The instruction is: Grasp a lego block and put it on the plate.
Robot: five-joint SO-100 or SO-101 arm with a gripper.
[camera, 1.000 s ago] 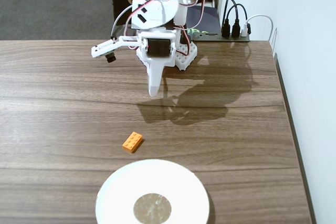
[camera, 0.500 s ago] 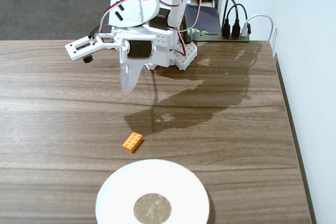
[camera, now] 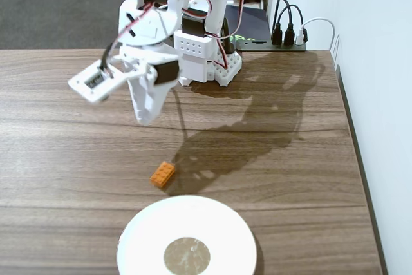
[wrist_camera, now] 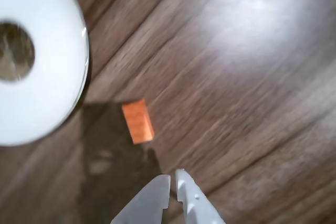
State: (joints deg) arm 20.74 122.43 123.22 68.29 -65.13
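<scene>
In the wrist view the brick (wrist_camera: 138, 121) lies at eleven o'clock from the nearly closed, empty gripper (wrist_camera: 173, 180), long axis about twelve-to-six.

Orange lego block (camera: 163, 174) lies flat on the wood — just beside the white plate (camera: 145, 236), not touching.

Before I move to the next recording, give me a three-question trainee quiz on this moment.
1. True or false: the lego block lies on the plate.
2. In the wrist view, the gripper fingertips are: A) nearly together, B) clamped on the block, C) out of view.
3. Fill in: the block rests on the ____ table.

Key: 1 false, it lies on the table beside the plate; 2 A; 3 wooden.
</scene>
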